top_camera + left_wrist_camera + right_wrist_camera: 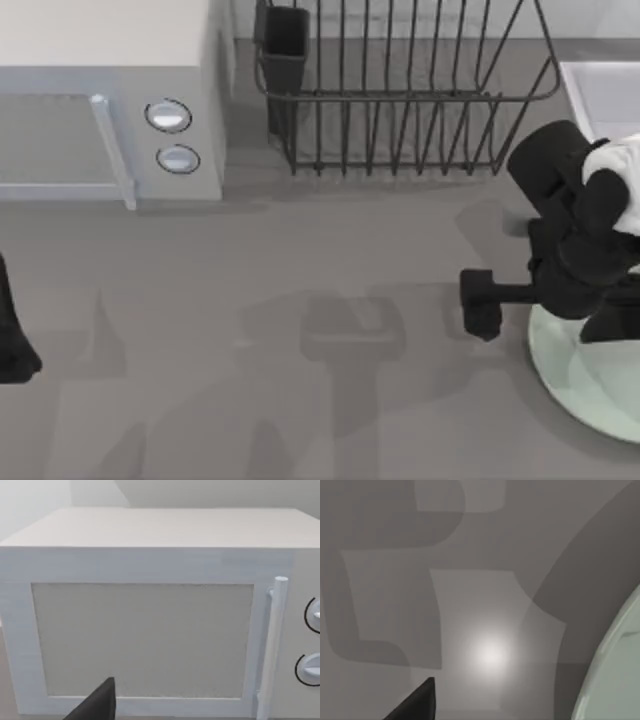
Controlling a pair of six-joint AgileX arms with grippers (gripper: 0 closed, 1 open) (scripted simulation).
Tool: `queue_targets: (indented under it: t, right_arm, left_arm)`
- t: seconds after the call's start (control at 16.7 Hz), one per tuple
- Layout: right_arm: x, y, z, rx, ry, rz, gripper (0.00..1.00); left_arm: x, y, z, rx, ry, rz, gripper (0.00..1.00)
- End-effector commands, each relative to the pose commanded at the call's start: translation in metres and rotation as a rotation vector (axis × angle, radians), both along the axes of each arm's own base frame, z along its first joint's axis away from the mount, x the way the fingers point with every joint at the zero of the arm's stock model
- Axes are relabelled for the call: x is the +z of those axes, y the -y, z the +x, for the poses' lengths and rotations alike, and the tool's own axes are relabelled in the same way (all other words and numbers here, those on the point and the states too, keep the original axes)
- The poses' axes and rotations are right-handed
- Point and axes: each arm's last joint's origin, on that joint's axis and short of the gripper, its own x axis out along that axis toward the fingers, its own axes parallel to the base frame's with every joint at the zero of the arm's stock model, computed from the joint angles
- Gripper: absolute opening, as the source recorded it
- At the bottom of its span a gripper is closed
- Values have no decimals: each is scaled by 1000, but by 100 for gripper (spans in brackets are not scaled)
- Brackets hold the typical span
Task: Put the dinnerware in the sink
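Observation:
The dinnerware is a pale mint-green plate (590, 395) lying flat on the grey table at the front right, partly under my right arm. Its glossy rim (620, 670) shows in the right wrist view. My right gripper (480, 305) hovers just left of the plate's edge, open and holding nothing, with one dark fingertip (420, 700) over bare table. The sink (600, 90) is a white basin at the back right corner, behind my right arm. My left arm (12, 340) stays at the left edge, its gripper open, one fingertip (97, 702) facing the microwave.
A white microwave (110, 100) with a shut door (145, 640) and two knobs stands at the back left. A black wire dish rack (400, 90) sits at the back centre, right beside the sink.

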Motion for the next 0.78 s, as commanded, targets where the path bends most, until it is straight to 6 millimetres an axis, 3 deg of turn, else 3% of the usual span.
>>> queue_targets:
  t: [0.18, 0.78]
  right_arm:
    - [0, 0, 0, 0, 0, 0, 100]
    - [0, 0, 0, 0, 0, 0, 25]
  left_arm:
    - [0, 0, 0, 0, 0, 0, 100]
    - [0, 0, 0, 0, 0, 0, 100]
